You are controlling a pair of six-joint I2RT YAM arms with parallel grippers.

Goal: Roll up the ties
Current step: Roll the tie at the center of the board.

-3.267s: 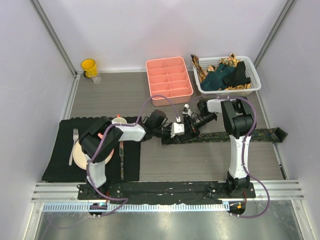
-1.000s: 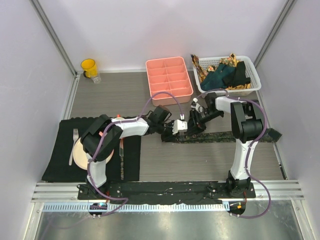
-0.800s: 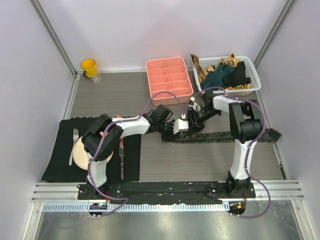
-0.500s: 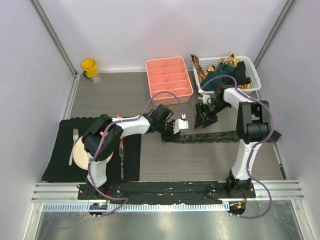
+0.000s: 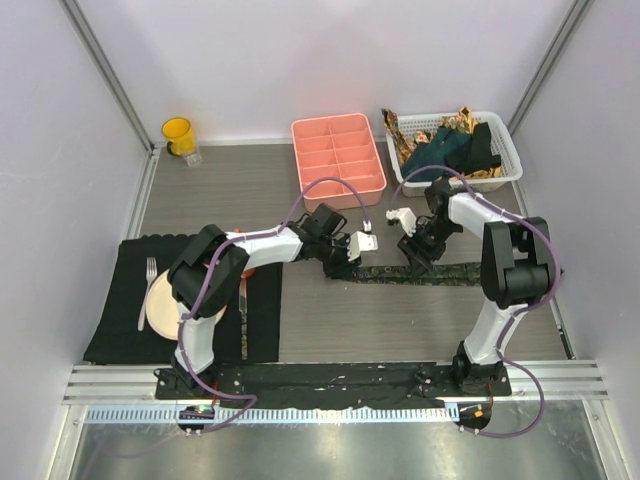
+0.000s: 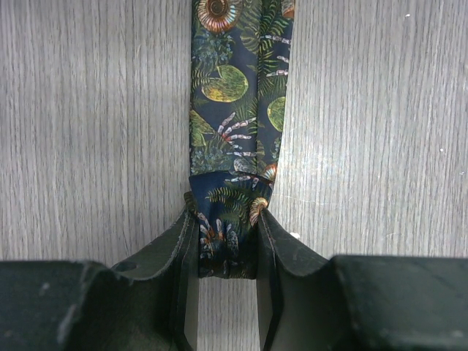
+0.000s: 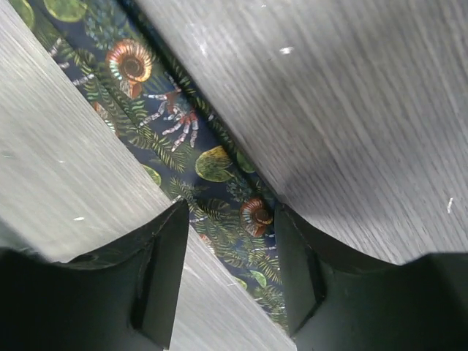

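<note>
Tie [image 6: 238, 110] end sits pinched in left gripper [image 6: 226, 219]; right gripper [image 7: 230, 212] straddles it, parted.

Change: right end effector [image 5: 416, 250] leaves its spot just beside left end effector [image 5: 343, 262] and now sits further right, fingers spread astride the long dark fabric tie with leaf-and-shell print [image 5: 450, 273]. The tie's wide right end, earlier showing past the right arm, is now out of sight.
</note>
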